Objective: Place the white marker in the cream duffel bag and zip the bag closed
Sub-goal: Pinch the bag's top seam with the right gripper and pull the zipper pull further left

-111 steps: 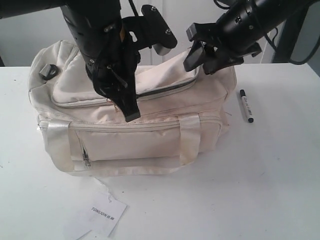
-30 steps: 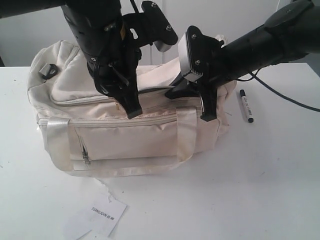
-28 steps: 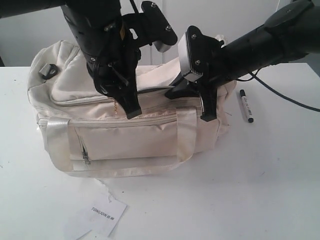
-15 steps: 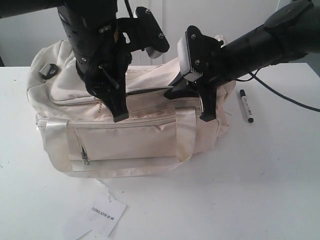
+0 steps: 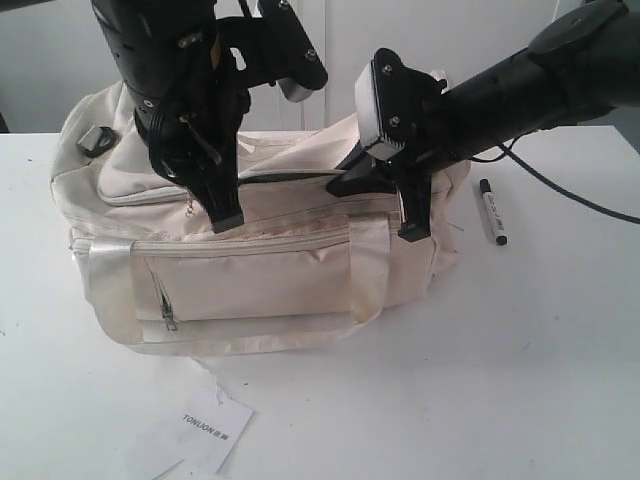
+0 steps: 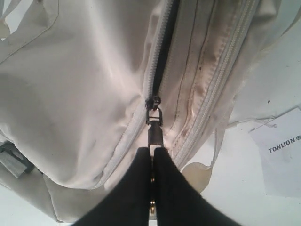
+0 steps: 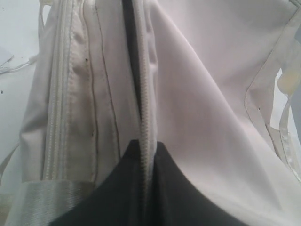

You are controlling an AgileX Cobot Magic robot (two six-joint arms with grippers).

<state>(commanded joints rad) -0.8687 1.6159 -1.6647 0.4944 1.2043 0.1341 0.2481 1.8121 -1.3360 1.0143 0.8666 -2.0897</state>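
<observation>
1. L claw [image 6: 153, 150]: clamped fully on zip pull [image 6: 154, 133] of cream duffel bag [image 5: 250, 275]. I hold it to run the top zip, which is part open beyond the slider.
2. R claw [image 7: 142, 147]: pinched tight on the bag's zip-edge fabric, prob. to brace vs. my pull.
3. white marker [image 5: 492, 212]: lies on desk [image 5: 540, 350] near the bag end by R claw, not touching; not yet loaded.

Left tool [image 6: 153, 151] and right tool [image 7: 143, 145] — both clamped tight, left roughly level, right angled downward
</observation>
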